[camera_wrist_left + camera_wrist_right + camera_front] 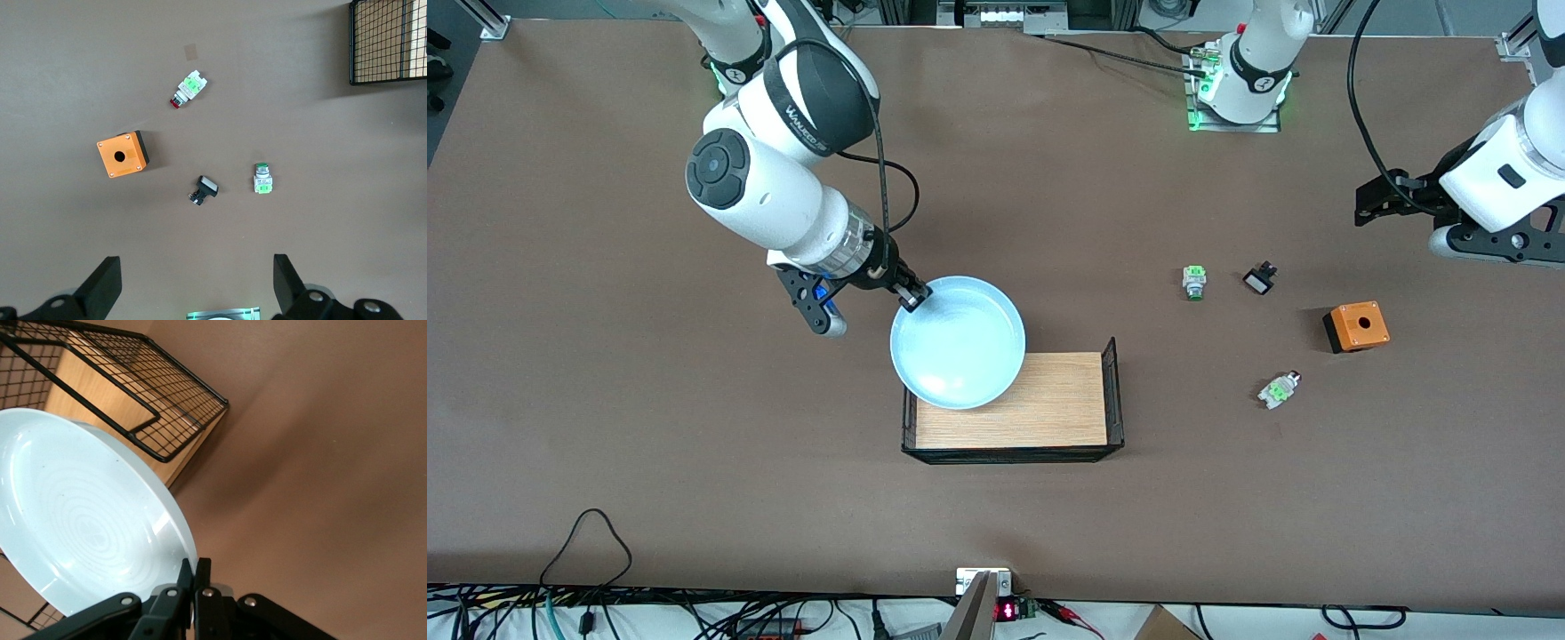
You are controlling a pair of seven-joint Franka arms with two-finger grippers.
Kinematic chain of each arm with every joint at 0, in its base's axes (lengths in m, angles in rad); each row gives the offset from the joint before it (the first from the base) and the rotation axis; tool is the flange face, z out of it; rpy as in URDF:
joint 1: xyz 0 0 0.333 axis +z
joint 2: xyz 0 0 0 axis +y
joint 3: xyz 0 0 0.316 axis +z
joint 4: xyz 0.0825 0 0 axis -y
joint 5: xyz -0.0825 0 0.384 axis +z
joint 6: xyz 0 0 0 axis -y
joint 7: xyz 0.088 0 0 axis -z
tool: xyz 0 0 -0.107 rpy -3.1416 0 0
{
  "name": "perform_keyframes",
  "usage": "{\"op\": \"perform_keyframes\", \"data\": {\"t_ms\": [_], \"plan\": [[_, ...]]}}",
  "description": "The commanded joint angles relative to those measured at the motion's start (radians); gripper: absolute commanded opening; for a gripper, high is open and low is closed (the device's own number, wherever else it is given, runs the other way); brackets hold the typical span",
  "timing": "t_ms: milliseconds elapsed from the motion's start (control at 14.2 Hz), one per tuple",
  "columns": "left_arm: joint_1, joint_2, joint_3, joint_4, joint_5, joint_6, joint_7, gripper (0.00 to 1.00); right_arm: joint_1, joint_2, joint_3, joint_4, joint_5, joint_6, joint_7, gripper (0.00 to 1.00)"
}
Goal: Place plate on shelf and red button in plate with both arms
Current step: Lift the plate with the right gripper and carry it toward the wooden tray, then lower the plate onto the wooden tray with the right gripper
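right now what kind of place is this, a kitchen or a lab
Likely a robotics lab bench, not a kitchen: two arms are bolted to a brown table, the right gripper holds a plate over a wire tray, and loose switch parts like the red button lie about.

Plate held by its rim in right gripper, over the right-arm end of the wire tray, which sits mid-table. Toward the left arm's end: red button on the table, nearest the front camera of the small parts. Box farther from the camera than it; black switch and green-capped switch farther still, side by side. Left gripper over this group, fingers apart, waiting.
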Motion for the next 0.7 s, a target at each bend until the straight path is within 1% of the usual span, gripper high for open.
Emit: {"op": "perform_keyframes", "data": {"t_ms": [0,141,352,633], "plan": [[0.001,0.013,-0.003,0.03,0.007,-0.02,-0.007,1.0,0.009,0.032,-0.009,0.034,0.019,0.052,0.022,0.0],[0.002,0.013,-0.003,0.03,0.007,-0.02,-0.005,1.0,0.018,0.044,-0.009,0.034,0.057,0.074,0.03,0.0],[0.002,0.013,-0.003,0.028,0.007,-0.02,-0.005,1.0,0.037,0.071,-0.009,0.034,0.059,0.135,0.034,0.0],[0.002,0.013,-0.003,0.028,0.007,-0.02,-0.004,1.0,0.044,0.077,-0.01,0.034,0.059,0.146,0.031,0.0]]}}
